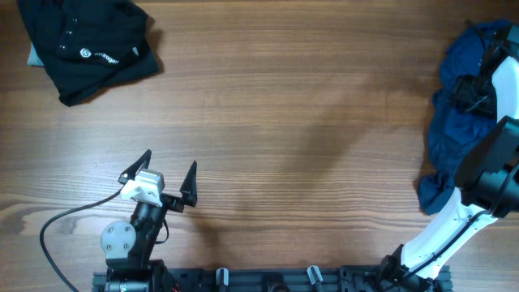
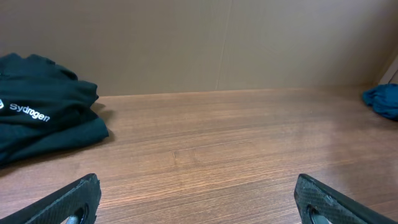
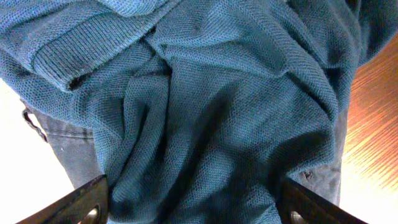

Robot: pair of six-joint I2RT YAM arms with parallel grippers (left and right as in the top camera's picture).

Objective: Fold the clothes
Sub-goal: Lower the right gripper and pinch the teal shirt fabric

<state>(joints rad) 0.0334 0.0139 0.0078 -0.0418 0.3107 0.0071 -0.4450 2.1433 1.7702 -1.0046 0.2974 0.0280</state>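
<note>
Overhead: blue clothes (image 1: 450, 122) heaped at right edge of counter (image 1: 284, 122); black garment (image 1: 89, 45) at far left corner. Left gripper (image 1: 171, 159) spread wide, empty, near front edge. Right wrist: right gripper (image 3: 199, 202) spread wide, astride blue knit folds.

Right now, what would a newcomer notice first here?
A crumpled heap of blue clothes at the right edge of the table, with the right pincer open close above it. Next, a dark garment with white lettering at the far left corner, and the left pincer open over bare wood.
</note>
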